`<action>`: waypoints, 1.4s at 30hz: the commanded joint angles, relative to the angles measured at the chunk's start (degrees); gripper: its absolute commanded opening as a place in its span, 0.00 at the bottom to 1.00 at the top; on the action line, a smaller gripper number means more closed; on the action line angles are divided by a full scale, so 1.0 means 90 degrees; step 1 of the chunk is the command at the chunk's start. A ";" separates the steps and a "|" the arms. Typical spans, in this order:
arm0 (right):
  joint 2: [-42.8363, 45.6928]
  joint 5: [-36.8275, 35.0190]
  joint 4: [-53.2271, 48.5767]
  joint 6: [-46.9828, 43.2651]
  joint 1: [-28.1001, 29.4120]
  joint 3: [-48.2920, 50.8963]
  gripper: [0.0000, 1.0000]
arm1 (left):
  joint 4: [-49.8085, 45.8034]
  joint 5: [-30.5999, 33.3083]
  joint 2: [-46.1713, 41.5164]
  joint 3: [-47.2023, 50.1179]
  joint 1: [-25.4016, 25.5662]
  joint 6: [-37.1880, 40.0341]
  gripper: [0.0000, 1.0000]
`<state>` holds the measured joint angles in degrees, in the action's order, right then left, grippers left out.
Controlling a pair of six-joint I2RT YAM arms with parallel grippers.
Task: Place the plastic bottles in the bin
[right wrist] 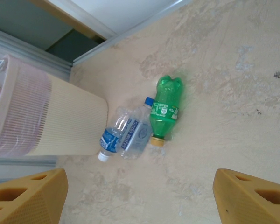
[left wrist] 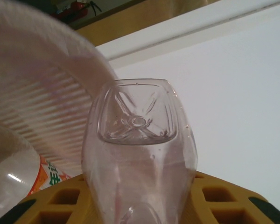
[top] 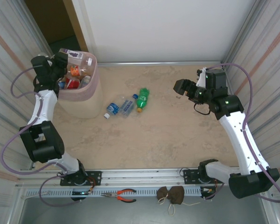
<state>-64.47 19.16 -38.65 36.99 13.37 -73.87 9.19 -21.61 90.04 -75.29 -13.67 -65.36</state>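
Pale-pink and translucent, the tall ribbed plastic bin (top: 86,103) stood at the far left of the beige marbled table (top: 177,140), with several bottles bearing red and orange labels inside it. The left arm rose from its base, folded at the elbow and reached up beside the bin, so that the left gripper (top: 61,59) hung over the rim. Its yellow-orange fingers (left wrist: 56,200) were clamped on a clear square-based plastic bottle (left wrist: 137,135), which lay across the bin's mouth in the top view. In the left wrist view its moulded base faced the camera, with the bin's rim just to its left.

The right arm ran up the right side of the table and bent inward at the wrist, holding the right gripper (top: 181,87) above the surface and aimed toward the middle. Its jaws stood wide apart with nothing between them. Three bottles lay on their sides near the bin: a green plastic bottle with a yellow cap (right wrist: 165,108), a clear blue-capped bottle (right wrist: 136,129) just beside it, and a blue-labelled bottle with a white cap (right wrist: 111,137) nearest the bin's wall.
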 commanded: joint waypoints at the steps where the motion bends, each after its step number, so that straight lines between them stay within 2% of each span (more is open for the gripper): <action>1: 0.0140 0.0009 0.0076 0.0001 -0.0051 0.0014 0.80 | 0.0032 0.0204 -0.0197 0.0167 0.0150 0.0224 0.33; 6: 0.0226 -0.0008 0.0047 0.0001 -0.0050 0.0050 0.80 | -0.0004 0.0196 -0.0178 0.0251 0.0278 0.0314 0.37; 11: 0.0301 -0.0039 0.0000 -0.0016 -0.0054 0.0055 0.80 | -0.0230 0.0291 -0.0317 0.0180 0.0271 0.0536 0.55; 14: 0.0373 -0.0064 -0.0021 -0.0019 -0.0059 0.0050 0.80 | -0.0455 0.0363 -0.0529 0.0067 0.0188 0.0776 0.62; 23: 0.0464 -0.0064 -0.0070 -0.0037 -0.0059 0.0092 0.81 | -0.1062 0.0221 -0.1182 -0.0286 -0.0157 0.1643 0.66; 29: 0.0444 -0.0027 -0.0041 -0.0037 -0.0059 0.0110 0.81 | -0.1800 -0.0863 -0.0684 -0.1369 0.0064 0.2561 0.58; 33: 0.0444 0.0004 -0.0031 -0.0036 -0.0059 0.0102 0.81 | -0.2904 -0.1020 0.0010 -0.2514 0.0444 0.3486 0.43; 38: 0.0494 -0.0067 -0.0070 -0.0035 -0.0059 0.0109 0.80 | -0.3107 -0.1720 0.0854 -0.3370 0.0569 0.3573 0.33; 42: 0.0512 -0.0091 -0.0126 -0.0058 -0.0068 0.0092 0.81 | -0.3820 -0.2024 0.1577 -0.4182 0.0640 0.3847 0.30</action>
<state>-61.34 19.09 -39.13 36.99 13.37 -73.58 -18.94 -35.48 101.62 -109.16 -8.14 -34.61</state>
